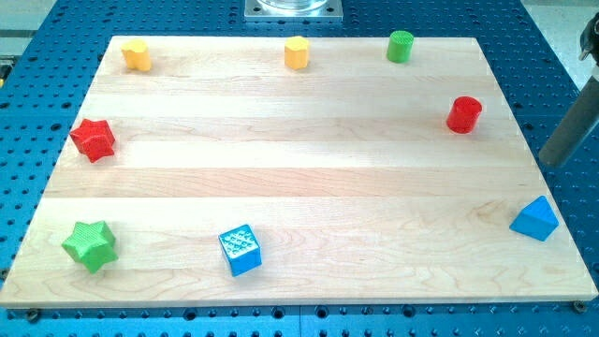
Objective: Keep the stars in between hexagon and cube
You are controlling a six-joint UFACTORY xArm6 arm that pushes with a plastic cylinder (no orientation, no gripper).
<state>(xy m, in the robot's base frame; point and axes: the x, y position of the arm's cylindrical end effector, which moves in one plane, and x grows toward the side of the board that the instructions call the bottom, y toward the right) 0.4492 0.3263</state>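
Observation:
A red star (pixel 94 139) lies at the board's left edge. A green star (pixel 91 245) lies at the bottom left corner. A blue cube (pixel 241 250) sits near the bottom edge, to the right of the green star. A yellow hexagon (pixel 297 52) sits at the top edge, near the middle. My tip (pixel 553 162) is at the view's right, just off the board's right edge, far from both stars. It is above the blue triangle and to the lower right of the red cylinder.
A yellow block (pixel 137 54) of unclear shape sits at the top left corner. A green cylinder (pixel 401 46) is at the top right, a red cylinder (pixel 463 114) below it. A blue triangle (pixel 535 218) lies at the right edge. The wooden board (pixel 309 178) rests on a blue perforated table.

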